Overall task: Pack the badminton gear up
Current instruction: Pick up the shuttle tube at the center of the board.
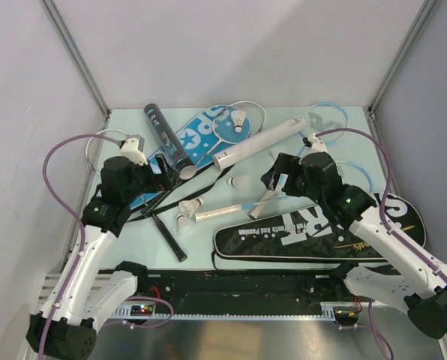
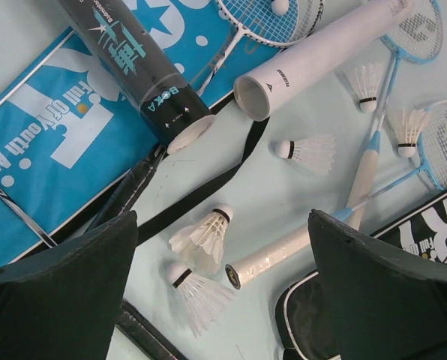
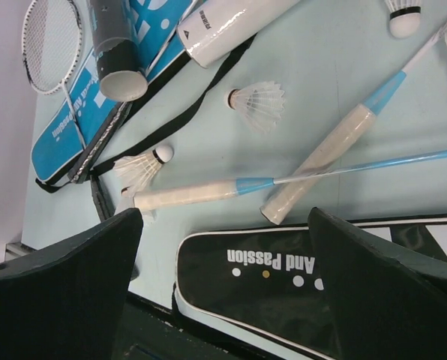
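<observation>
Left gripper (image 2: pixel 222 219) and right gripper (image 3: pixel 223 217) gape empty near loose shuttlecocks (image 2: pixel 202 238); white tube (image 2: pixel 321 56) lies open-mouthed, black tube (image 2: pixel 130 64) beside it

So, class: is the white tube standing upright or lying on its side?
Lying on its side: the white tube rests lengthwise on the table, its round end facing sideways.

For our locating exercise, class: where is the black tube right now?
In the top view, the black tube lies at the far left, diagonally on the blue cover, its open near end just left of the white tube.
</observation>
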